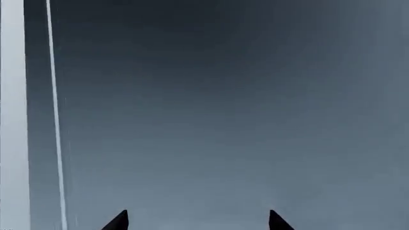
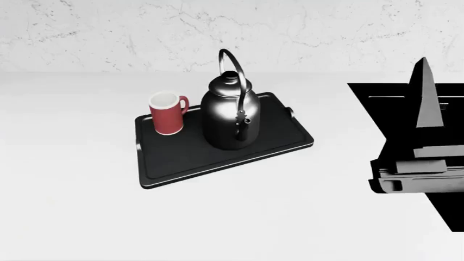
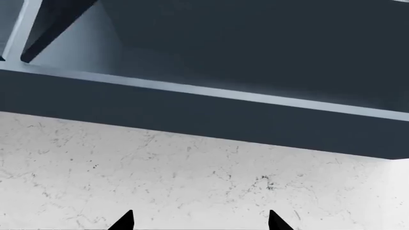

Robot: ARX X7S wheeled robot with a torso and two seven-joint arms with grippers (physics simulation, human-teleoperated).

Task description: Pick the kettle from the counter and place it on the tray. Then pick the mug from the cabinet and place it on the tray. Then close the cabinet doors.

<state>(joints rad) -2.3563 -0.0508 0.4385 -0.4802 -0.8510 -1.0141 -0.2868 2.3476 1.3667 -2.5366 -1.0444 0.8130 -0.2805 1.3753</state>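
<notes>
— Colours on the white counter (image 2: pixel 73 206)?
— Black tray (image 2: pixel 181 157), thin light edge. Red mug (image 2: pixel 168 115), white inside. Glossy dark-grey kettle (image 2: pixel 228 117).
— Behind?
— White wall (image 2: pixel 108 32), grey veins.

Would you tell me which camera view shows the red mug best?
The head view: the mug stands upright on the tray, left of the kettle, fully visible. Neither wrist view shows it; both face dark cabinet surfaces.
</notes>
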